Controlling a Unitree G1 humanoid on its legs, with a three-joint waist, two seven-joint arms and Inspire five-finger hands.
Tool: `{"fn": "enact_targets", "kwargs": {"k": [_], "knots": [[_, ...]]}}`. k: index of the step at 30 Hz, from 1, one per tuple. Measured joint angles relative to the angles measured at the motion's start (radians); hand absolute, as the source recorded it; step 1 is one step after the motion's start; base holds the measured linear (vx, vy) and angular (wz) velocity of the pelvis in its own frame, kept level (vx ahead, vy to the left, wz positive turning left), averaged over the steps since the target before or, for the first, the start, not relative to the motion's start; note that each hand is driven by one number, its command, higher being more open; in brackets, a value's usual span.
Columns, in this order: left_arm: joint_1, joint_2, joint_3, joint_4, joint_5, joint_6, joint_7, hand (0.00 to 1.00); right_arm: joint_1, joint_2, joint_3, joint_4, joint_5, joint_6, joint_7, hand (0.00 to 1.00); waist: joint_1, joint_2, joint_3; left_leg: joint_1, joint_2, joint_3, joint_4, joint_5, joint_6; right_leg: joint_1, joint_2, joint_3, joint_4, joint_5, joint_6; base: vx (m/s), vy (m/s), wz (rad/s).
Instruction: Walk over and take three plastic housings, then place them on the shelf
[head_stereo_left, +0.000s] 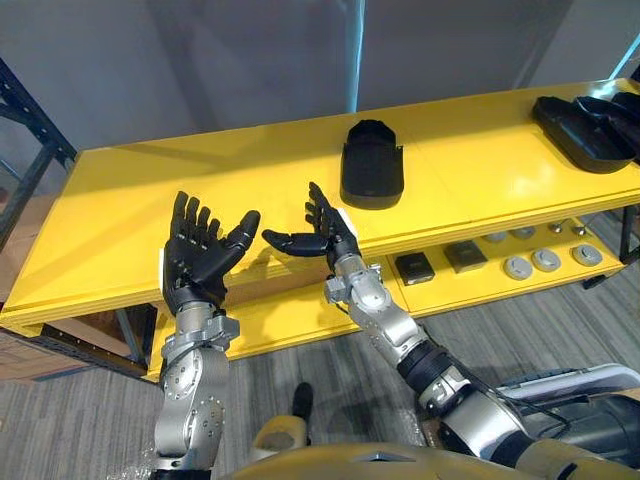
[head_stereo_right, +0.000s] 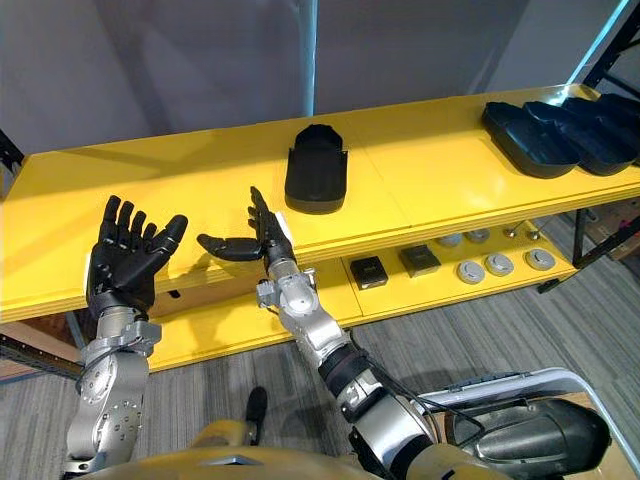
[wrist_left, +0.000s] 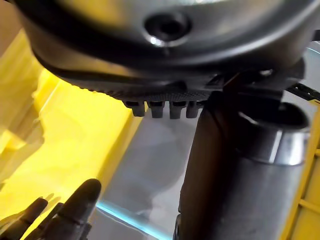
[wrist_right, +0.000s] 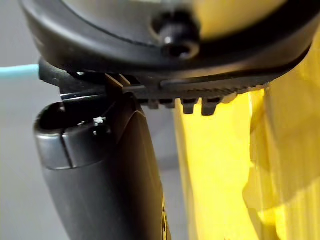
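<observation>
Black-fingered and empty, both robot hands are raised in the air at the front edge of a yellow shelf (head_stereo_left: 120, 200), seen from above. The left robot hand (head_stereo_left: 200, 255) is nearer than a lone black plastic housing (head_stereo_left: 372, 163) and well to its left. Its fingers are straight and spread with the thumb out, and it holds nothing. The right robot hand (head_stereo_left: 325, 235) is just nearer than that housing and slightly to its left, fingers pointing up and thumb reaching towards the other hand, open too. Below the housing and a little to its right, a lower yellow board (head_stereo_left: 450, 292) carries two small black square parts (head_stereo_left: 414, 267). Further right on it are several grey round discs (head_stereo_left: 546, 260). The housing itself lies flat near the middle of the shelf's top board (head_stereo_left: 480, 170), touched by neither robot hand. Well to the right of it, at the far end of that board, more black housings (head_stereo_left: 590, 125) lie overlapping one another. Beyond the housing stands a plain grey wall (head_stereo_left: 250, 60)
</observation>
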Motion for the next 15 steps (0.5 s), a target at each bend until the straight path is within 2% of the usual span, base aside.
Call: {"fn": "enact_targets", "kwargs": {"k": [7,15], "knots": [[0.000,0.001,-0.071,0.006,-0.028,0.000,-0.026,1.00,-0.069,0.015,-0.047,0.062,0.000,0.019,-0.110,1.00,0.015,0.023,0.013,-0.001,0.010,0.003,0.000,0.001,-0.001,-0.003,0.000,-0.001,0.001,-0.007,-0.002,0.01,-0.038,0.00],[-0.001,0.002,-0.085,0.019,-0.029,0.000,-0.027,1.00,-0.085,0.026,-0.086,0.062,-0.001,0.034,-0.175,1.00,0.014,0.024,0.014,-0.013,0.015,0.006,0.001,0.002,-0.002,-0.027,-0.002,0.003,0.027,-0.022,-0.003,0.01,-0.017,-0.01]]}}
